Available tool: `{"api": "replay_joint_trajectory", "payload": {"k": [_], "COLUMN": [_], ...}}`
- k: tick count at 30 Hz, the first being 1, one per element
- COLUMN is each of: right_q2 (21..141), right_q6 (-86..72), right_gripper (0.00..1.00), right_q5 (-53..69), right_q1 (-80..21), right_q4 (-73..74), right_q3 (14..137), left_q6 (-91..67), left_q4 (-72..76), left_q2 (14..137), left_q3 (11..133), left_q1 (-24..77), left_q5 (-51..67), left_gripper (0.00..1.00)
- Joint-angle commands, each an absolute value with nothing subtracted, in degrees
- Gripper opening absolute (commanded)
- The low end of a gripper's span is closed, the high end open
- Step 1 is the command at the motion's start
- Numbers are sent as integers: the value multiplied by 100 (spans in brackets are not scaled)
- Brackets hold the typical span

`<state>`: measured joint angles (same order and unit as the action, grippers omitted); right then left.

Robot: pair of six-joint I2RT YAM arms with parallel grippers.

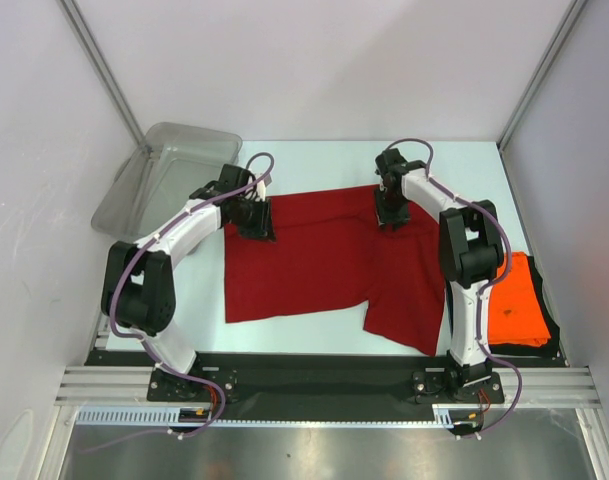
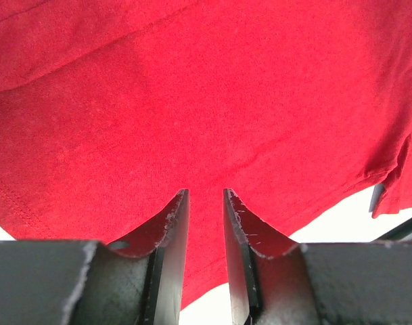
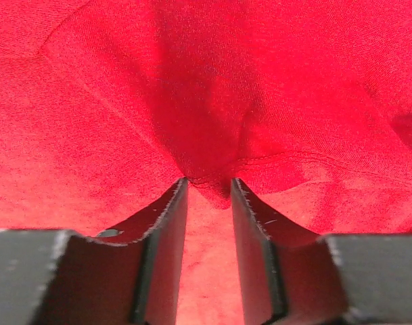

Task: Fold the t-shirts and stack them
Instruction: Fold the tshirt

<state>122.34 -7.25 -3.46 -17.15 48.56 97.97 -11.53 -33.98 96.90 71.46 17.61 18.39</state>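
The dark red t-shirt (image 1: 314, 265) lies spread over the middle of the table, with a flap hanging toward the near right. My left gripper (image 1: 256, 218) hovers above its far left corner. In the left wrist view its jaws (image 2: 206, 191) are a narrow gap apart over flat, smooth cloth (image 2: 192, 101), close to the shirt's edge. My right gripper (image 1: 390, 212) is at the shirt's far edge, right of centre. In the right wrist view, a puckered hem fold (image 3: 212, 186) lies between its open tips (image 3: 208, 181), and creases run to them. The orange t-shirt (image 1: 514, 300) lies folded at the right, behind the right arm.
A translucent grey plastic tub (image 1: 169, 170) sits at the far left corner of the table. White walls close in the left, far and right sides. The arms' bases stand on the rail (image 1: 324, 385) at the near edge.
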Motion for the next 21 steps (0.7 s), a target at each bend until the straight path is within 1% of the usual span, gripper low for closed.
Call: {"api": "replay_joint_trajectory", "payload": {"k": [1, 2, 3, 4, 5, 8, 10, 13, 21], "right_q2": [12313, 12331, 12375, 12375, 12349, 12165, 12024, 12120, 11927], "right_q6": [-703, -721, -712, -721, -729, -764, -870, -1063, -1292], "right_gripper": [36, 35, 31, 26, 16, 0, 0, 0, 0], "right_q5": [-387, -387, -335, -317, -325, -395, -343, -352, -308], "right_q1": [-1696, -1679, -1661, -1661, -1670, -1749, -1793, -1828, -1881], "right_q4": [4904, 4913, 4948, 4992, 5018, 5194, 5431, 6002, 6354], "right_q3": [10037, 10055, 10107, 10151, 10177, 10300, 10379, 10607, 10626], "left_q6": [-1160, -1160, -1160, -1151, -1143, -1125, -1116, -1151, -1169], "left_q4": [-3305, -3305, -3296, -3296, -3313, -3314, -3340, -3287, -3269], "left_q2": [9396, 9396, 9387, 9395, 9396, 9404, 9439, 9474, 9615], "left_q3": [7128, 7128, 7119, 7128, 7145, 7180, 7224, 7233, 7312], "left_q1": [1749, 1749, 1749, 1749, 1740, 1749, 1740, 1740, 1740], "left_q5": [1898, 1898, 1898, 1890, 1872, 1775, 1758, 1784, 1854], "left_gripper": [31, 31, 31, 31, 31, 31, 30, 31, 30]}}
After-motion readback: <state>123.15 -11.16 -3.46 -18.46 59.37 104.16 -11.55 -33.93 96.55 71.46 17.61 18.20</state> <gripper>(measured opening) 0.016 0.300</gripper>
